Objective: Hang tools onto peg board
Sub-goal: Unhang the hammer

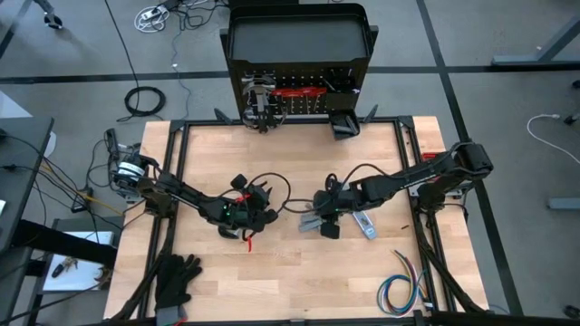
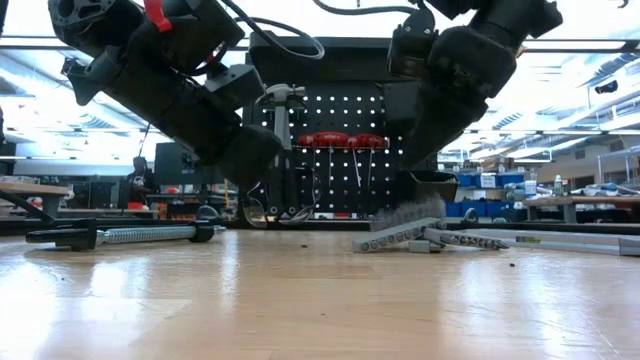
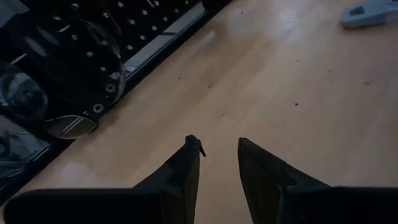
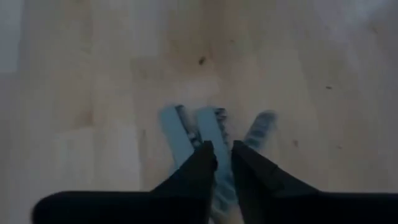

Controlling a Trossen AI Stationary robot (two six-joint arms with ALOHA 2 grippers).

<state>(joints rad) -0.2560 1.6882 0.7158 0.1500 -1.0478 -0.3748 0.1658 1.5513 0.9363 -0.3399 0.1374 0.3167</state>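
Near edge of the wooden desk (image 1: 290,281): black gloves (image 1: 174,279) and a coloured wire bundle (image 1: 403,292), soft stuff, not part of the job.

Mid-desk, still to hang: a cluster of grey metal pieces (image 1: 313,220), flat with toothed or ridged edges, lying loose on the pale plank top. The silver flat bar tool (image 1: 366,224) lies just beside them. Low view shows a long black-handled item with a threaded steel shaft (image 2: 120,235) lying flat on the desk; can't say what it is.

Right tool (image 4: 222,163) hangs right over the grey pieces, fingers a narrow slit apart, nothing visibly pinched between them; whether it touches them I can't tell. Left tool (image 3: 217,163) sits low over bare wood near the black-handled item (image 1: 246,237), fingers parted, empty.

Far edge: the peg board (image 1: 313,91), upright black perforated steel, matte, regular hole grid. Already hung: a row of red-handled tools (image 2: 340,142) on hooks and a steel-headed hammer (image 2: 283,100) to their left. A small black bin (image 1: 343,124) stands at its foot.

My read: roughly partway, board part-filled, several desk items left.
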